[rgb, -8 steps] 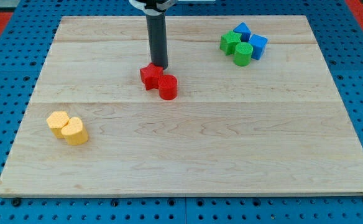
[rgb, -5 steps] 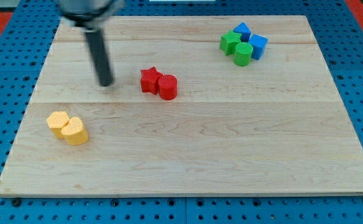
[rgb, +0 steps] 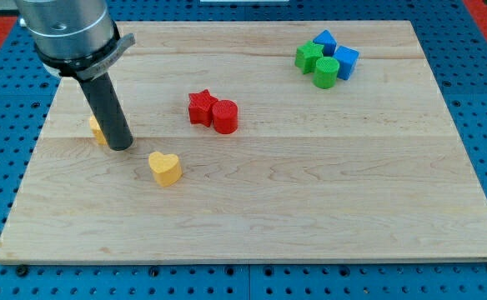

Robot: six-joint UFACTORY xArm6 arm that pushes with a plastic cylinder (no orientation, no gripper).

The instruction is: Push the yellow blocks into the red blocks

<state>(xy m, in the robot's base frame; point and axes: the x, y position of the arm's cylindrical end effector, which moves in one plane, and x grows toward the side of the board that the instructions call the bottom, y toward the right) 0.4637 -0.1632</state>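
camera view: green [rgb: 317, 63] and blue blocks [rgb: 337, 52] cluster far at the view's top right. my tip [rgb: 120, 147] touches a half-hidden yellow block [rgb: 97, 129]; the yellow heart block [rgb: 165, 167] lies apart, below-left of the touching red star [rgb: 199, 107] and red cylinder [rgb: 224, 116]. the rod grips nothing.

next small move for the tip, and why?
Probably slide my tip toward the view's bottom-right, behind the yellow heart, then push it up-right. The heart sits apart, down-left of the red star and red cylinder. The other yellow block is half hidden behind the rod, touching or nearly so.
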